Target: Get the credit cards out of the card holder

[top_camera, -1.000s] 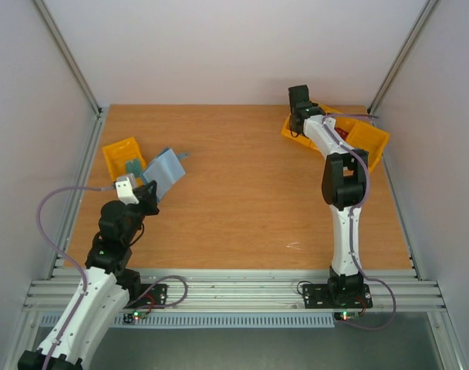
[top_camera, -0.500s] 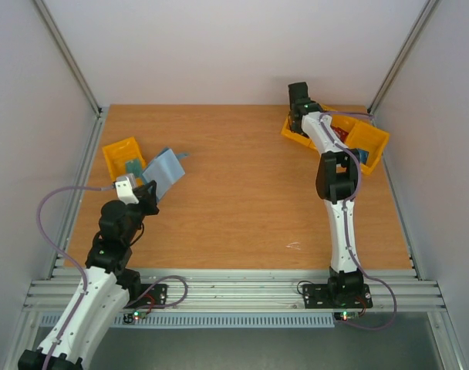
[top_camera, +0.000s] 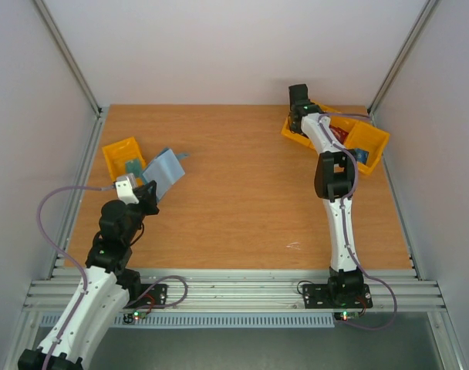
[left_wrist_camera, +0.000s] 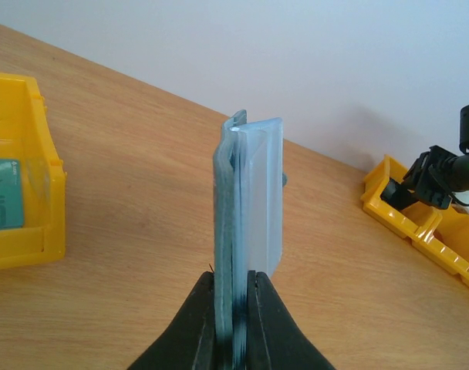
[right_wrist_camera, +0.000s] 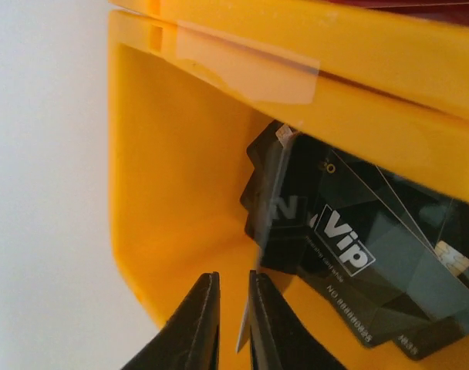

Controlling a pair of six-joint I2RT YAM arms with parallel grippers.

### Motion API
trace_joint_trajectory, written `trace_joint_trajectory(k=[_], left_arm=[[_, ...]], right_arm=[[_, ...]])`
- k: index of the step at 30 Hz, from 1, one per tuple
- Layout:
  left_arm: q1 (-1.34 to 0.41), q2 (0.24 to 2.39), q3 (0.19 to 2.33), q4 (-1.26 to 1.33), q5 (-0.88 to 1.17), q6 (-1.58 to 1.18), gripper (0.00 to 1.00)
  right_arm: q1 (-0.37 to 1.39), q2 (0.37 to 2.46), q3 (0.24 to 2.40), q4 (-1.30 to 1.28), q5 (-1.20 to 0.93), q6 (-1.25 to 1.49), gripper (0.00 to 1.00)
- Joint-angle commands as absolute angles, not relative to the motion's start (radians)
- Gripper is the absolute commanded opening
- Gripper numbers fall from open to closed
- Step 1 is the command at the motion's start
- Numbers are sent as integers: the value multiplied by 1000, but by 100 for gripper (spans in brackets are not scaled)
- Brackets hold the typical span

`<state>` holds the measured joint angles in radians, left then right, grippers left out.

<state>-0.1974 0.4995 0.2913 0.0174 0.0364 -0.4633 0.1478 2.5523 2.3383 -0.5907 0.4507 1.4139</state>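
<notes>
My left gripper (top_camera: 146,197) is shut on the teal-blue card holder (top_camera: 162,170) and holds it at the table's left. In the left wrist view the card holder (left_wrist_camera: 248,193) stands edge-on between my gripper's (left_wrist_camera: 234,274) fingertips. My right gripper (top_camera: 298,114) hangs over the right yellow bin (top_camera: 376,139). In the right wrist view its jaws (right_wrist_camera: 233,276) stand a narrow gap apart, with a thin card (right_wrist_camera: 259,254) seen edge-on against the right finger. Dark credit cards marked "Vip" (right_wrist_camera: 350,254) lie in the bin. From above a red card (top_camera: 340,132) and a bluish card (top_camera: 362,154) show there.
A second yellow bin (top_camera: 115,154) sits at the far left, holding a teal card (left_wrist_camera: 1,193). The right bin's wall (right_wrist_camera: 180,177) is close around my right fingers. Metal frame posts and white walls enclose the table.
The right arm's elbow has swung a little left and back while its gripper stays over the right bin. The left arm and the card holder have not moved.
</notes>
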Motion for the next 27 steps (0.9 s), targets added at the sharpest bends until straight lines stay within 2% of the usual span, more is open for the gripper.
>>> trace_joint_trajectory(k=[1,5,14,21,27], left_arm=[[-193,507,288,98,20,-460,0],[-192,508,288,96,16,-459,0],[-192,508,289,98,20,-460,0],[-192,505,290,116,50,-465,0],[-192,514,313,141,90,-473,0]], right_arm=[[134,2585,2390,-598,437,1420,15],[130,2578,2390,-601,415,1422,25],[131,2516,2382,-556,332,1343,34],[158,2384,2378,-426,243,922,34],[212,2260,2365,-308,-16,443,35]])
